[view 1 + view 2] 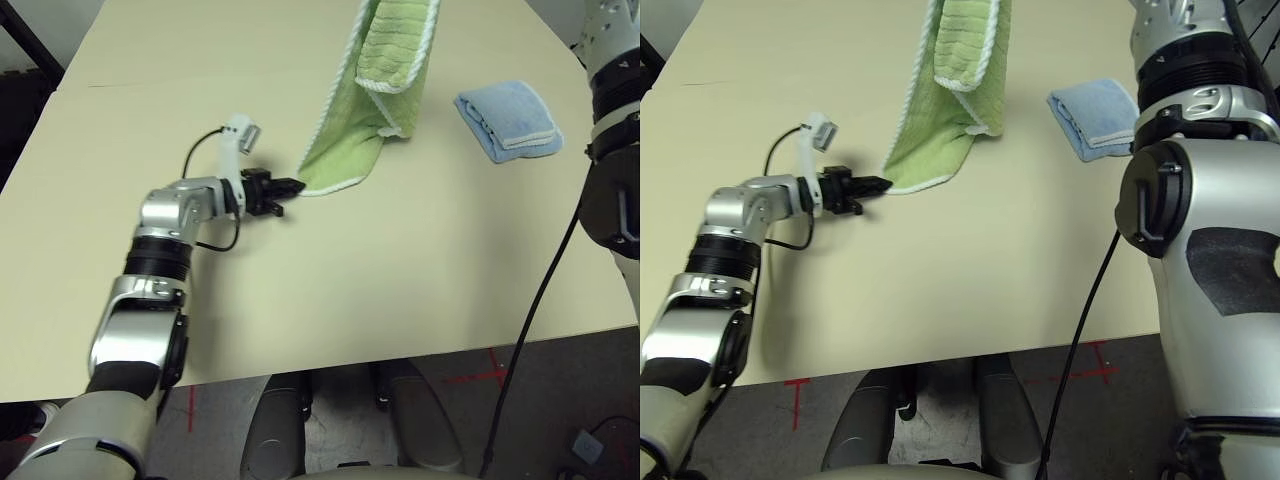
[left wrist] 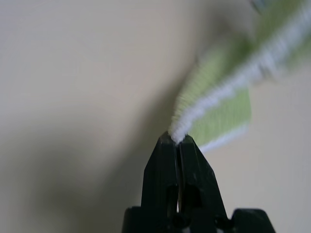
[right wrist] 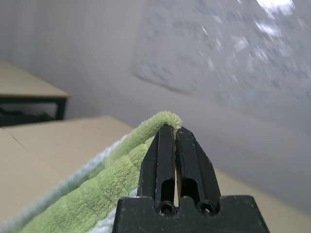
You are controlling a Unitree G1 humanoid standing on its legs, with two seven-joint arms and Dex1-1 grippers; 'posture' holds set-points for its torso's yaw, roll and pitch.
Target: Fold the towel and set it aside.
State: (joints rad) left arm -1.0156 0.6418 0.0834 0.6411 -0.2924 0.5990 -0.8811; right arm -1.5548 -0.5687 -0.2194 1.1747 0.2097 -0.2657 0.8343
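While right gripper [image 3: 174, 130] lifts towel [image 1: 365, 100], left gripper [image 1: 297, 185] pinches corner.

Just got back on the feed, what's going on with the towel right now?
Both grippers are shut on the green towel. The left gripper pinches its lower corner by the white edging, low over the table. The right gripper holds an upper edge up high, so the towel hangs stretched between them. A folded blue cloth lies on the table off to the right, apart from the towel.

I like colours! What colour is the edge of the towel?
White, around the light green towel. It shows best in the left eye view.
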